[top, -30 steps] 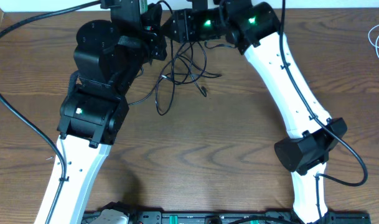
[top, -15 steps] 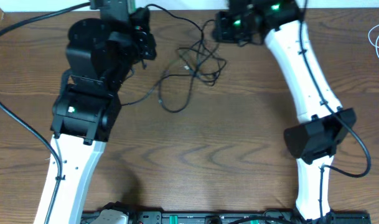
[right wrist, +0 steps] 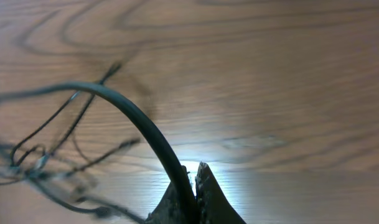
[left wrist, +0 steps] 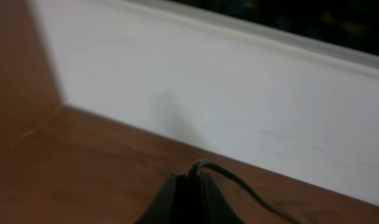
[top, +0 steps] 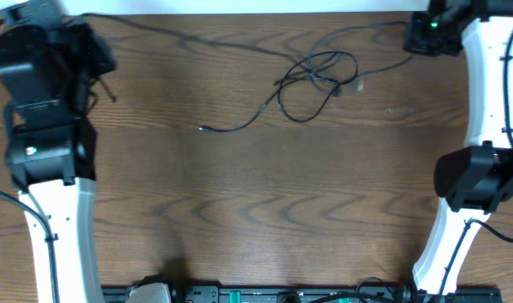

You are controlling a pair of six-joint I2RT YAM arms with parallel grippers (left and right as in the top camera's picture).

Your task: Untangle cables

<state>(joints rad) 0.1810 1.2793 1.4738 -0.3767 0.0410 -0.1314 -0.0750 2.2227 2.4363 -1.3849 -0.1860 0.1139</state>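
The black cables form a loose knot (top: 317, 71) at the back middle of the wooden table. One strand runs left along the back edge to my left gripper (top: 72, 20), which is shut on it. Another strand (top: 366, 38) runs right to my right gripper (top: 413, 32), also shut on it. A free end with a small plug (top: 202, 129) trails forward and left from the knot. In the left wrist view the shut jaws (left wrist: 192, 182) pinch a black cable (left wrist: 239, 185). In the right wrist view the jaws (right wrist: 194, 185) pinch a black cable (right wrist: 134, 113), with the knot (right wrist: 37, 160) blurred at the left.
A white wall (left wrist: 239, 93) borders the table's back edge, close in front of the left gripper. The left arm (top: 41, 143) stands along the left edge and the right arm (top: 483, 109) along the right edge. A rail (top: 264, 295) lies along the front.
Both grippers moved apart, the left to the far back left and the right to the far back right. The held strands drew out and the knot shifted right and loosened.
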